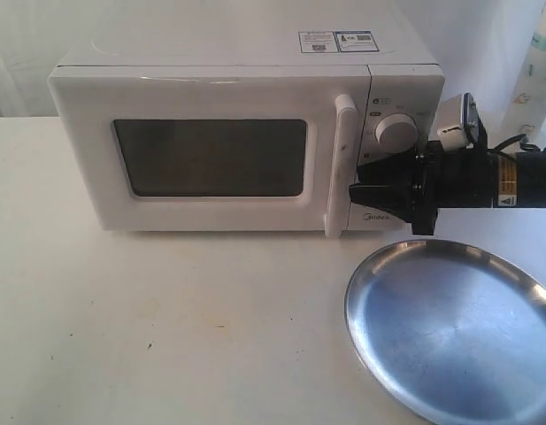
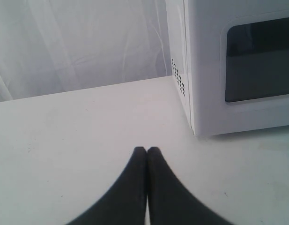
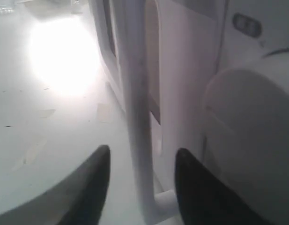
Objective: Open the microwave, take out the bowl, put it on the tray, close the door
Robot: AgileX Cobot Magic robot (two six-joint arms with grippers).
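The white microwave (image 1: 237,80) stands at the back with its door (image 1: 211,159) closed. My right gripper (image 1: 357,193) reaches in from the right at the lower part of the vertical bar handle (image 1: 340,164). In the right wrist view that gripper (image 3: 142,157) is open, one finger on each side of the handle (image 3: 137,117), not squeezing it. The silver tray (image 1: 454,332) lies at the front right. My left gripper (image 2: 147,150) is shut and empty above the table, left of the microwave (image 2: 205,65); it does not show in the exterior view. The bowl is hidden.
A white backdrop hangs behind the table (image 1: 166,328). A bottle-like object (image 1: 538,62) stands at the far right behind my right arm (image 1: 494,181). The dials (image 1: 396,133) sit right of the handle, close to my right gripper.
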